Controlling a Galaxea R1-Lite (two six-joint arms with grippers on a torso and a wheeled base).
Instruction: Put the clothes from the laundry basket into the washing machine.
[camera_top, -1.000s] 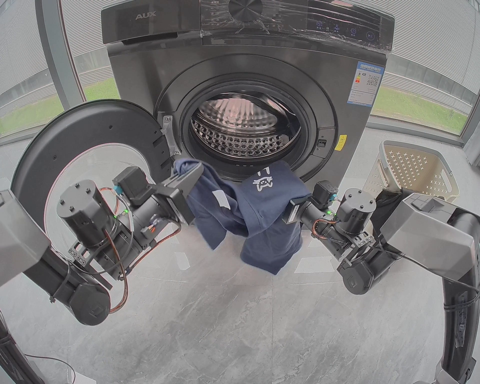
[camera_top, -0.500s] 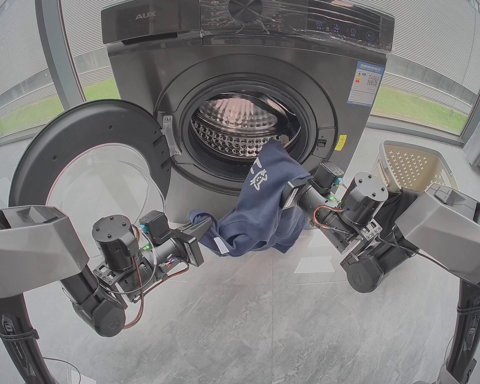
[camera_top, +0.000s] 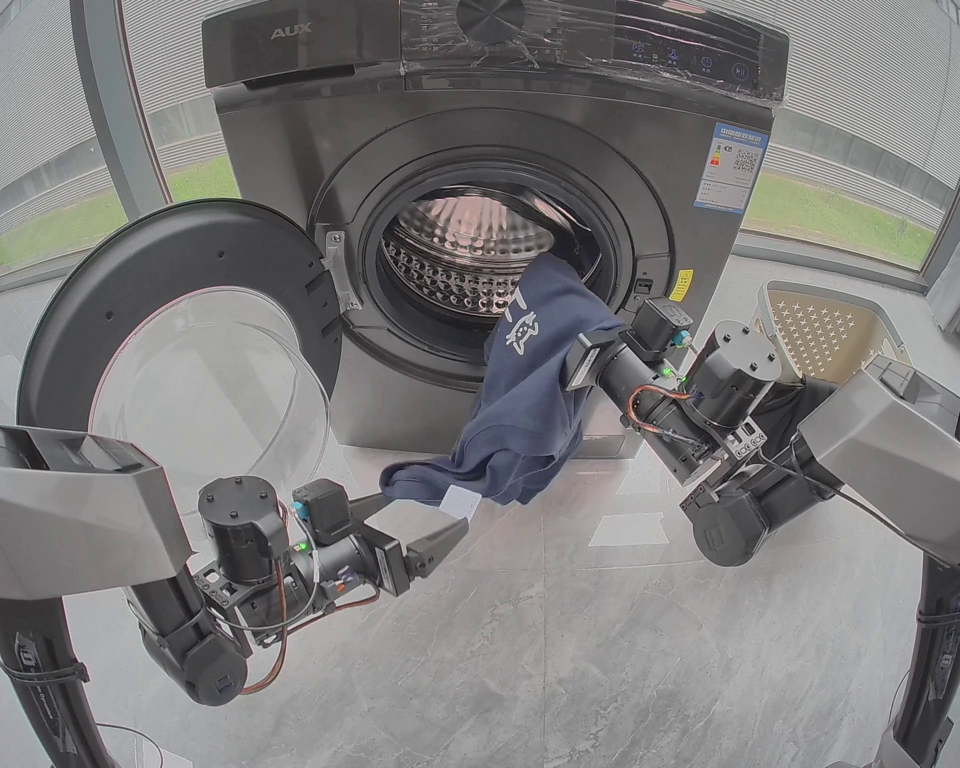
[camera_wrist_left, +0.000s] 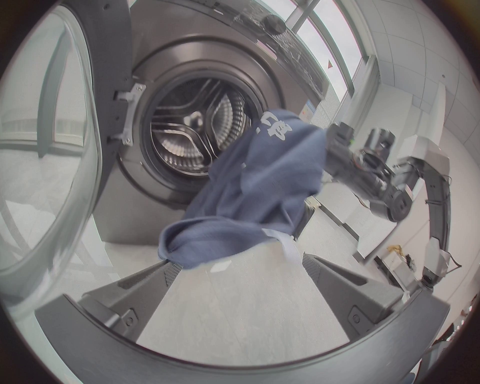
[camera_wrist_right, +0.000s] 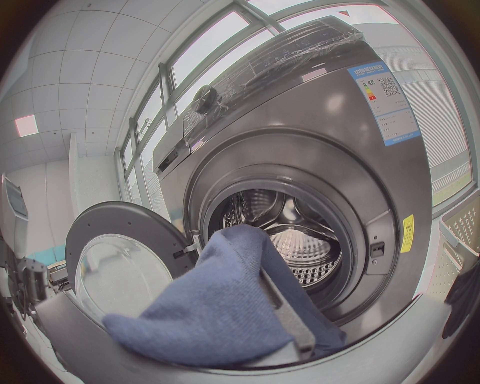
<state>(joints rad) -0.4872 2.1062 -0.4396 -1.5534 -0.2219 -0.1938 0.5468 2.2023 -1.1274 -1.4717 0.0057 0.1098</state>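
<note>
The right hand (camera_top: 578, 364) was clenched on the upper end of a navy shirt (camera_top: 525, 400), holding it against the right side of the washing machine's (camera_top: 300, 140) round opening. The drum (camera_top: 470, 250) lay just ahead of that hand and slightly to its left, so I judged a short push inward would carry the top of the shirt over the lip. From the grasp, the shirt's long axis ran down and to the robot's left, ending in a bunched tail with a white label low in front of the machine, close above the floor (camera_top: 500, 650); I could not tell whether it touched.

The left hand (camera_top: 425, 512) sat low, its fingers spread and grasping nothing, with the tail just beyond its fingertips. It was the nearer hand to the hanging end, the right hand the nearer to the drum.

Farther out, the door (camera_top: 170, 300) stood swung wide to the left.

Counted: one navy shirt, one machine, one laundry basket (camera_top: 830, 340) at the right, and one dark piece of clothing (camera_wrist_right: 462, 295) at the basket.
</note>
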